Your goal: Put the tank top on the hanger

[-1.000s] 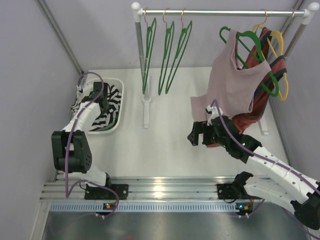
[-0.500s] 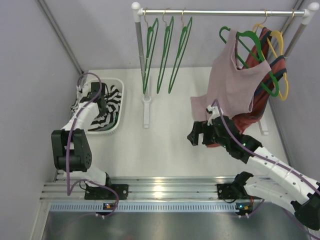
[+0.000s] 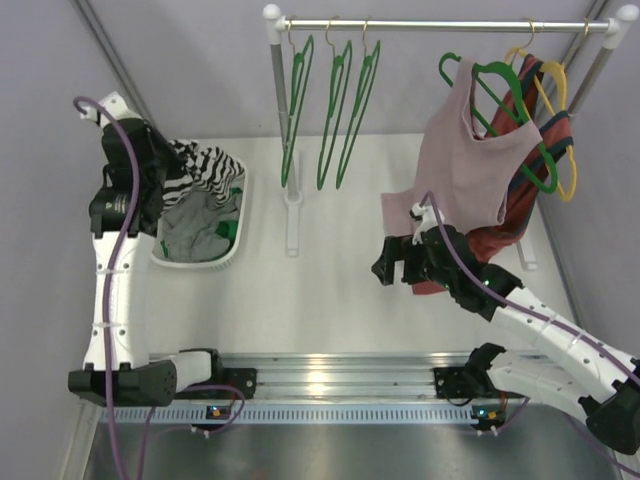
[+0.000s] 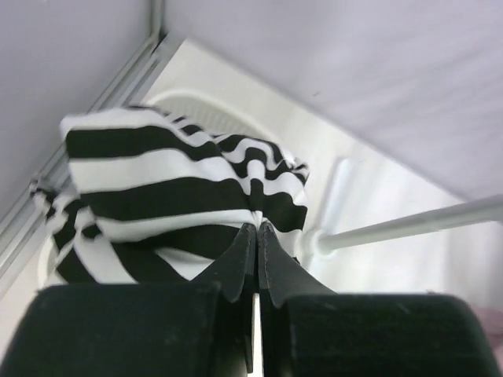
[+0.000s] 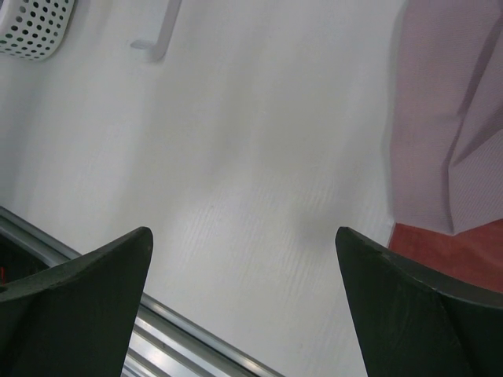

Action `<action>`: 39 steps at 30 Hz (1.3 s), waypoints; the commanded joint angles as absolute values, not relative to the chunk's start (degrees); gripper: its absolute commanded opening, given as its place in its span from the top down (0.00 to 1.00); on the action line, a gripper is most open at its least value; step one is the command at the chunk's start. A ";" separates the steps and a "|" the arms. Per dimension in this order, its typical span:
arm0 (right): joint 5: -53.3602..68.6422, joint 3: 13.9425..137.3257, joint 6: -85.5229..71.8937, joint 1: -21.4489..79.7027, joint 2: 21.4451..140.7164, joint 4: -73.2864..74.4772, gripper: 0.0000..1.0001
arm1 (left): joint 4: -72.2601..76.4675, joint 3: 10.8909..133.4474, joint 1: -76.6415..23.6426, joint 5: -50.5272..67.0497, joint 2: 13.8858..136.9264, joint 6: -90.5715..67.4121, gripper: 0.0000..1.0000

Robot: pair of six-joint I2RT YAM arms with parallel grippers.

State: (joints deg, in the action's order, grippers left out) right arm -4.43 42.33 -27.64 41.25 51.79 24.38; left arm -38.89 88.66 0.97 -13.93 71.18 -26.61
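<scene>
Here, left gripper (image 4: 257, 229) pinches the tank top (image 4: 161, 188) above the basket (image 3: 197, 265).

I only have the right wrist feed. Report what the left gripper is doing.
Observer: The left gripper is shut on the tank top, holding it up over the basket.
Operator: Tell me what's in that basket.
Observer: A grey garment lies inside.
Operator: Now give me the free hangers.
Observer: Three green hangers hang bare on the rail, left of the pink top.
</scene>
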 commanded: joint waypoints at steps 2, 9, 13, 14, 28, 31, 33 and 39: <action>-5.10 46.58 -26.19 41.75 52.21 22.06 0.00 | -41.04 98.95 0.18 -7.30 68.73 -24.70 1.00; -5.62 48.34 -25.93 41.75 52.82 22.15 0.00 | -42.19 110.21 0.26 -2.56 67.77 -25.83 1.00; -5.80 48.69 -25.84 41.75 52.74 22.15 0.00 | -42.01 107.50 0.26 3.48 66.19 -28.65 1.00; -5.89 48.69 -26.01 41.75 52.82 22.32 0.00 | -41.40 103.40 0.18 4.82 64.62 -29.26 1.00; -6.15 47.55 -27.24 41.75 52.82 22.33 0.00 | -28.57 64.53 -29.34 -8.07 47.56 -41.03 1.00; -6.15 46.41 -28.04 41.75 52.04 22.06 0.00 | -26.72 54.36 -34.88 -8.70 44.31 -46.30 1.00; -6.15 45.71 -28.56 41.75 51.59 21.89 0.00 | -23.56 49.24 -39.87 -8.70 42.81 -50.60 1.00; -5.54 43.07 -30.14 41.75 51.94 21.01 0.00 | -15.74 33.50 -60.85 -16.25 43.15 -60.46 1.00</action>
State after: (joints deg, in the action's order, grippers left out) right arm -5.50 44.21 -28.67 41.25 52.51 23.57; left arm -24.45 37.63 -51.94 -10.85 41.67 -52.73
